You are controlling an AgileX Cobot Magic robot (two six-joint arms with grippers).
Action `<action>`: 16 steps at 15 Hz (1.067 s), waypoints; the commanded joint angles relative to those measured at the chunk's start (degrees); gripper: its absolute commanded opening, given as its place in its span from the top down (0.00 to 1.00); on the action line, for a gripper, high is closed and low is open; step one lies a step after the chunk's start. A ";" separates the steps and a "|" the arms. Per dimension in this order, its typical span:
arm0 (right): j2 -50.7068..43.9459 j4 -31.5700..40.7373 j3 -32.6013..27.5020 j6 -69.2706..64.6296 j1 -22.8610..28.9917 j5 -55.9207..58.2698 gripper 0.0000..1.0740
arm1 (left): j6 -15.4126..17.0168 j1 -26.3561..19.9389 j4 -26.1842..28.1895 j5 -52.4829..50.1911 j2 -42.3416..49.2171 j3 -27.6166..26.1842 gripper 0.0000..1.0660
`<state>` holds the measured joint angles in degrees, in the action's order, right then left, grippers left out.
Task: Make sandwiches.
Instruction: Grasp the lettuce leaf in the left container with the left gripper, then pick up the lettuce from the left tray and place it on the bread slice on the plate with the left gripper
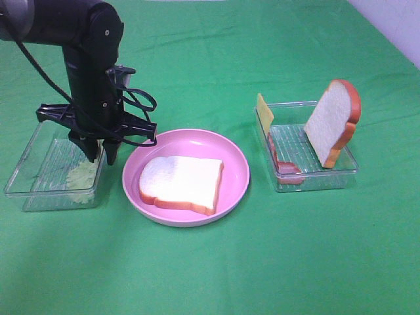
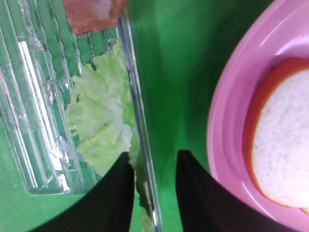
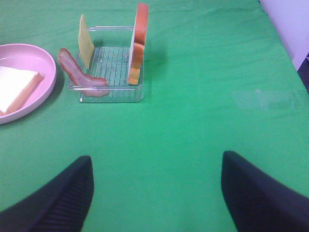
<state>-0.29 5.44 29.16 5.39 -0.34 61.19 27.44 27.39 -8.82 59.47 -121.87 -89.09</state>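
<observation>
Green-clothed tabletop [image 1: 210,275], two arms. Left claw [image 2: 154,162] is down at the left tray's [image 2: 29,121] plate-side wall. Its jaws are narrow and straddle the wall, with the lettuce leaf's [image 2: 101,121] edge in the gap too. Cloth shows on the outer side of the gap, so I see no clamp on anything. My guess: the leaf lies flat against the wall, so straddling is the only way to reach its edge. Risk is pinching plastic with it.

The tray's end also holds a reddish piece [image 2: 91,14]; can't tell what.

Next out is the pink plate [image 1: 131,177] with one bread slice [image 1: 180,184] lying flat and nothing on it, so the sandwich is barely begun.

Right tray [image 1: 328,177]: second bread slice [image 1: 333,121] leans upright, cheese [image 1: 264,113] stands on edge, bacon [image 1: 285,169] hangs over the wall. Probably propped so fingers get an edge.

Right claw [image 3: 157,159] is wide and holds nothing. It hovers over bare cloth, well apart from the rest.
</observation>
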 commanded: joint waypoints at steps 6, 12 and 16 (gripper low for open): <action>-0.74 -0.23 -0.11 0.69 -0.23 -0.46 0.34 | 0.40 0.00 -0.34 0.00 0.11 0.52 1.00; -0.74 -0.23 -0.11 0.69 -0.23 -0.46 0.34 | 0.34 0.00 1.43 0.57 4.35 0.46 1.00; -0.74 -0.23 -0.11 0.69 -0.23 -0.46 0.34 | -2.52 0.00 6.70 -0.06 8.42 0.40 1.00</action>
<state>-0.29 5.44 29.16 5.39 -0.34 61.19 23.72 27.39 0.00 59.13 -113.10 -89.09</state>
